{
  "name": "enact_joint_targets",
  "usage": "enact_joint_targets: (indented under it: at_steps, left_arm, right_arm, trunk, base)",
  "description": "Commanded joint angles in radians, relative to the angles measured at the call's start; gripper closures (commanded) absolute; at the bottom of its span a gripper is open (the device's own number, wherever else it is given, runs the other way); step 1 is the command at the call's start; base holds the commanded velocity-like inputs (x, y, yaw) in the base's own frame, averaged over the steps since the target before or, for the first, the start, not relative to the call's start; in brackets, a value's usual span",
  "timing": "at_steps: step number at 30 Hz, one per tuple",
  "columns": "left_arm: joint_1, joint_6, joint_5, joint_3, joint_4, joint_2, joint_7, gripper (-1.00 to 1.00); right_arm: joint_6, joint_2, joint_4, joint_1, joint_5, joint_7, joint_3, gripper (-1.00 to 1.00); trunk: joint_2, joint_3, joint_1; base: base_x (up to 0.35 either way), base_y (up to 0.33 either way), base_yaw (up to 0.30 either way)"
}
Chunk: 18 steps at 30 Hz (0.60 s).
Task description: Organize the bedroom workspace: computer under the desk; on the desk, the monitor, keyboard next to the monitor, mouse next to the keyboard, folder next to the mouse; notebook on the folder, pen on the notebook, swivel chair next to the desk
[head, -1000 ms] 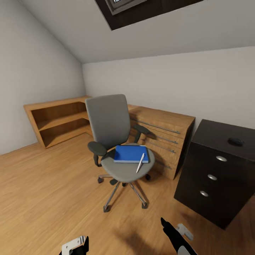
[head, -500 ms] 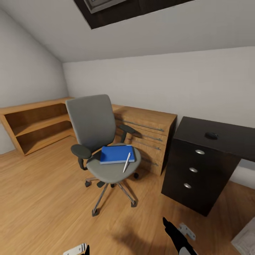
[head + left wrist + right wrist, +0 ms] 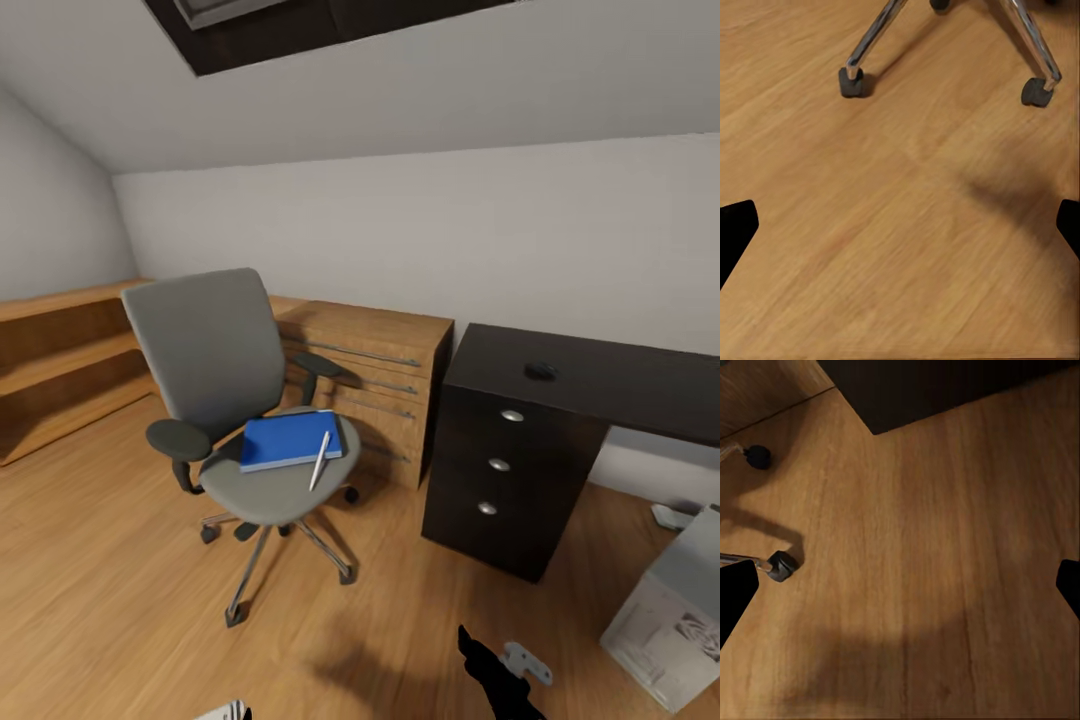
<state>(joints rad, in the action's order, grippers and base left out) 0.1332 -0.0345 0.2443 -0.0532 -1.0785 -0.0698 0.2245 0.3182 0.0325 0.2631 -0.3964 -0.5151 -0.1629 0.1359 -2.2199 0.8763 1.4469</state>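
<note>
Head view, frame centre-left: flat blue folder (image 3: 291, 441) on grey upholstered swivel chair (image 3: 215, 375); thin white pen (image 3: 319, 460) lay steeply, tip toward lower left. Left gripper (image 3: 900, 225) and right gripper (image 3: 900, 585) spread wide, empty, above wood-grain floor (image 3: 900, 247).

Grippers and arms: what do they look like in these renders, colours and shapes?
In the head view, the right gripper shows a glossy black tapered finger with a small light grey metal bracket beside it. The left gripper shows as a pale grey-white piece at the frame's edge. In both wrist views the fingertips are plain black wedges. No cables or markings are visible.
</note>
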Motion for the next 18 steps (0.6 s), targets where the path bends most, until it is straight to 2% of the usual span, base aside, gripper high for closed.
enact_joint_targets:
  at_steps: [1,3,4,5,7,8,13,18]
  left_arm:
    - [0.000,-0.002,0.010,-0.003,0.006,0.000,0.006,-1.00]
    - [0.000,-0.001,0.010,-0.003,0.026,0.000,0.006,-1.00]
    - [0.000,-0.001,0.010,-0.003,0.039,-0.001,0.006,-1.00]
    - [0.000,-0.001,0.010,-0.003,0.044,-0.002,0.006,-1.00]
    - [0.000,-0.001,0.010,-0.003,0.047,-0.002,0.006,-1.00]
    - [0.000,-0.001,0.010,-0.002,0.052,-0.003,0.006,-1.00]
    - [0.000,-0.001,0.010,-0.003,0.053,-0.004,0.007,-1.00]
    - [0.000,-0.001,0.010,-0.003,0.055,-0.004,0.007,-1.00]
  right_arm:
    - [0.015,0.000,-0.017,-0.001,0.033,-0.010,-0.015,-1.00]
    - [0.042,-0.003,-0.042,-0.001,0.094,-0.010,-0.047,-1.00]
    - [0.076,-0.005,-0.084,-0.001,0.140,-0.009,-0.064,-1.00]
    - [0.106,-0.007,-0.121,-0.001,0.165,-0.008,-0.070,-1.00]
    - [0.141,-0.008,-0.156,-0.001,0.185,-0.008,-0.075,-1.00]
    - [0.258,-0.012,-0.218,-0.001,0.215,-0.007,-0.080,-1.00]
    - [0.340,-0.015,-0.237,-0.001,0.223,-0.007,-0.082,-1.00]
    - [0.358,-0.020,-0.240,-0.001,0.223,-0.003,-0.082,-1.00]
  trunk:
    - [0.000,0.001,0.000]
    - [0.000,0.001,0.000]
    - [0.000,0.001,0.000]
    - [0.000,0.001,0.000]
    - [0.000,0.001,0.000]
    - [0.000,0.001,0.000]
    - [0.000,0.001,0.000]
    - [0.000,0.001,0.000]
  base:
    - [0.000,0.000,-0.268]
    - [0.000,0.000,-0.268]
    - [0.000,0.000,-0.268]
    - [0.000,0.000,-0.268]
    - [0.000,0.000,-0.266]
    - [0.000,0.000,-0.235]
    - [0.000,0.000,-0.150]
    - [0.000,0.000,-0.075]
